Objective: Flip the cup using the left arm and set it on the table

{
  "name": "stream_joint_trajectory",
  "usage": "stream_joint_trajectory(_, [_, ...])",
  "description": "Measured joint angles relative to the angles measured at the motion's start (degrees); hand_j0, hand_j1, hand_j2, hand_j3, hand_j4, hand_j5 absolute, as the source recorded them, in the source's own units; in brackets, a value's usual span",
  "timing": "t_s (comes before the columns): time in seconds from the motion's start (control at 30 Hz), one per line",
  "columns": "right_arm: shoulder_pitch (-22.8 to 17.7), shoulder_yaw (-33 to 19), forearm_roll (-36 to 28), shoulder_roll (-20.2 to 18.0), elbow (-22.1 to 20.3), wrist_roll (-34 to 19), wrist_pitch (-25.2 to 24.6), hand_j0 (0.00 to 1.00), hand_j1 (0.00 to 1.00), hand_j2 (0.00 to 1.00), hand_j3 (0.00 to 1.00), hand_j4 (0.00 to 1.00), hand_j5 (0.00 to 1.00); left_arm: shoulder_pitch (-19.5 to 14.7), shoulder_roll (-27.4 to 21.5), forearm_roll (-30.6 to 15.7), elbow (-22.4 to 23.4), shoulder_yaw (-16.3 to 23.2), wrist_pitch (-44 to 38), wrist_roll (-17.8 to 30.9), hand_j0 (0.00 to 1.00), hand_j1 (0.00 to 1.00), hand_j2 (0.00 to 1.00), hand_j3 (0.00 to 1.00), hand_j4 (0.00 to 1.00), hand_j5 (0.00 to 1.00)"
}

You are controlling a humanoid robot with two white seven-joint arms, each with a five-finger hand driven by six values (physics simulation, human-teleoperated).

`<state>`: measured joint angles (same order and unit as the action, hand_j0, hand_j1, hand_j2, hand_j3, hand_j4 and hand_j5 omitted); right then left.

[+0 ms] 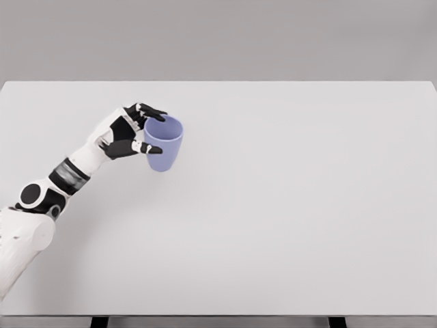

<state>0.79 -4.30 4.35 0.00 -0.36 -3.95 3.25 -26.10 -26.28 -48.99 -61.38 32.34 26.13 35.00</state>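
The left hand [130, 133] fingers [154, 115] pinch the rim of the tilted blue cup [164, 145] over the table [287, 205].

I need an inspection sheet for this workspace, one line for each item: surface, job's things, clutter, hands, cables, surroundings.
Surface: white table, flat and plain; its far edge meets the wall, and two dark legs show at the near edge.
Job's things: one blue cup, opening up and a little tilted, at the table's left half; whether its base touches the table cannot be told.
Clutter: nothing seen.
Hands: left hand at the cup's left side, fingers curled over the rim and the thumb on the wall, grasping it; right hand not in view.
Cables: nothing seen.
Surroundings: plain grey wall behind the table; nothing else seen.
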Motion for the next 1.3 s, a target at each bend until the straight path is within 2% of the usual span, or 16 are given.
stream_joint_trajectory(0.07, [0.0, 0.0, -0.01, 0.0, 0.0, 0.0, 0.0, 1.0, 1.0, 1.0, 1.0, 1.0, 1.0, 0.09, 0.15, 0.44, 0.04, 0.02, 0.02, 0.0, 0.79, 0.79, 0.79, 0.79, 0.79, 0.79])
stream_joint_trajectory(0.17, [0.0, 0.0, -0.03, 0.0, 0.01, 0.0, 0.0, 1.0, 1.0, 1.0, 1.0, 1.0, 1.0, 0.09, 0.15, 1.29, 0.06, 0.04, -0.13, -0.01, 0.81, 0.81, 0.81, 0.81, 0.81, 0.81])
stream_joint_trajectory(0.2, [0.0, 0.0, -0.03, 0.0, 0.01, 0.0, 0.0, 1.0, 1.0, 1.0, 1.0, 1.0, 1.0, 0.09, 0.12, 1.43, 0.07, 0.04, -0.24, -0.01, 0.89, 0.89, 0.89, 0.89, 0.89, 0.89])
stream_joint_trajectory(0.23, [0.0, 0.0, -0.03, 0.0, 0.01, 0.0, 0.0, 1.0, 1.0, 1.0, 1.0, 1.0, 1.0, 0.09, 0.1, 1.53, 0.07, 0.04, -0.33, -0.01, 0.92, 0.92, 0.92, 0.92, 0.92, 0.92])
stream_joint_trajectory(0.37, [0.0, 0.0, -0.03, 0.0, 0.0, 0.0, 0.0, 1.0, 1.0, 1.0, 1.0, 1.0, 1.0, 0.09, -0.12, 1.71, 0.08, 0.03, -0.49, -0.01, 1.0, 1.0, 1.0, 1.0, 1.0, 1.0])
stream_joint_trajectory(0.93, [0.0, 0.0, -0.02, 0.0, 0.01, 0.0, 0.0, 1.0, 1.0, 1.0, 1.0, 1.0, 1.0, -0.7, 0.02, 1.77, -0.42, -0.13, -0.71, -0.01, 1.0, 1.0, 1.0, 1.0, 1.0, 1.0])
stream_joint_trajectory(1.03, [0.0, 0.0, -0.02, 0.0, 0.01, 0.0, 0.0, 1.0, 1.0, 1.0, 1.0, 1.0, 1.0, -1.67, 0.21, 1.96, -0.31, -0.13, -1.06, -0.01, 1.0, 1.0, 1.0, 1.0, 1.0, 1.0])
stream_joint_trajectory(1.13, [0.0, 0.0, -0.03, 0.0, 0.01, 0.0, 0.0, 1.0, 1.0, 1.0, 1.0, 1.0, 1.0, -1.85, 0.65, 3.77, -0.12, -0.16, -1.75, 0.1, 1.0, 1.0, 1.0, 1.0, 1.0, 1.0])
stream_joint_trajectory(1.23, [0.0, 0.0, -0.02, 0.0, 0.0, 0.0, 0.0, 1.0, 1.0, 1.0, 1.0, 1.0, 1.0, -1.94, 2.27, 8.87, 1.08, -0.27, -2.16, 0.3, 1.0, 1.0, 1.0, 1.0, 1.0, 1.0])
stream_joint_trajectory(1.3, [0.0, 0.0, -0.03, 0.0, 0.0, 0.0, 0.0, 1.0, 1.0, 1.0, 1.0, 1.0, 1.0, -2.46, 3.25, 8.75, 2.1, -0.89, -2.64, 0.87, 1.0, 1.0, 1.0, 1.0, 1.0, 1.0])
